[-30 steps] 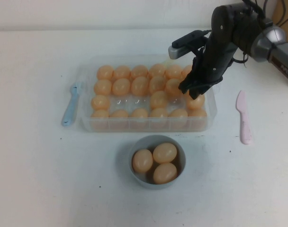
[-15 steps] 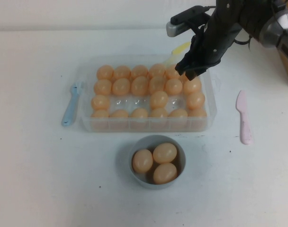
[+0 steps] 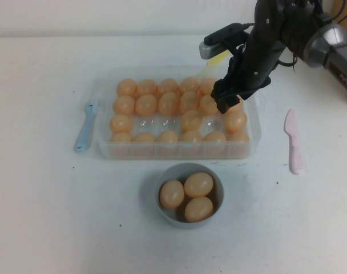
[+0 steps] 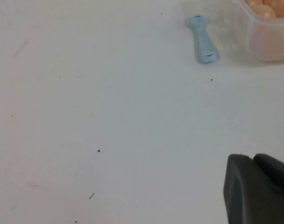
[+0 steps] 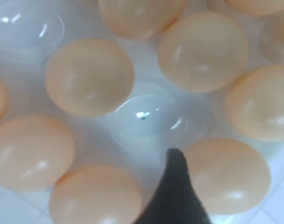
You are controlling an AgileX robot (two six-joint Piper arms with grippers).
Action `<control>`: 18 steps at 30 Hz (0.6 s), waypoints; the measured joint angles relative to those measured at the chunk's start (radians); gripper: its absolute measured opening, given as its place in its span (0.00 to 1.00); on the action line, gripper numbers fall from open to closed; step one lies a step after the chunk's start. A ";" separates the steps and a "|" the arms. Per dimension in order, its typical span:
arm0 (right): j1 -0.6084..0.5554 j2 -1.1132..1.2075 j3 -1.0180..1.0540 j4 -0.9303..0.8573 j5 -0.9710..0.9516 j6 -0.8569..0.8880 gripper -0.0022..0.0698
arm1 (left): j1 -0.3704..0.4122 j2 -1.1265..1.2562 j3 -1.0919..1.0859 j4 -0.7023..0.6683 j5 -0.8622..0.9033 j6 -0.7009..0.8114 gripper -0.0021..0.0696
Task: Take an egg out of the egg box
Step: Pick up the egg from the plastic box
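The clear egg box (image 3: 103,149) lies in the middle of the table, most cups holding tan eggs (image 3: 146,105); a few cups in its third row are bare. My right gripper (image 3: 226,103) hangs low over the box's right end, just above the eggs. In the right wrist view one dark finger (image 5: 175,191) points down beside an egg (image 5: 230,179), next to a bare cup (image 5: 149,122); the other finger is out of view and nothing is held. My left gripper (image 4: 254,161) is shut and empty over bare table, out of the high view.
A grey-blue bowl (image 3: 188,167) with three eggs stands in front of the box. A blue spoon (image 3: 85,125) lies left of the box, also in the left wrist view (image 4: 202,44). A pink spatula (image 3: 294,142) lies at the right. A yellow utensil (image 3: 216,60) lies behind the box.
My right gripper rose from the box's right end toward the back, then came back down a little to the left. No egg has left the box.
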 joint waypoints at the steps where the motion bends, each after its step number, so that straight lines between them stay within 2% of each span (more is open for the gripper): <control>1: 0.000 0.005 0.000 0.000 0.000 0.000 0.69 | 0.000 0.000 0.000 0.000 0.000 0.000 0.02; 18: 0.000 0.031 0.000 0.001 0.000 0.044 0.68 | 0.000 0.000 0.000 0.000 0.000 0.000 0.02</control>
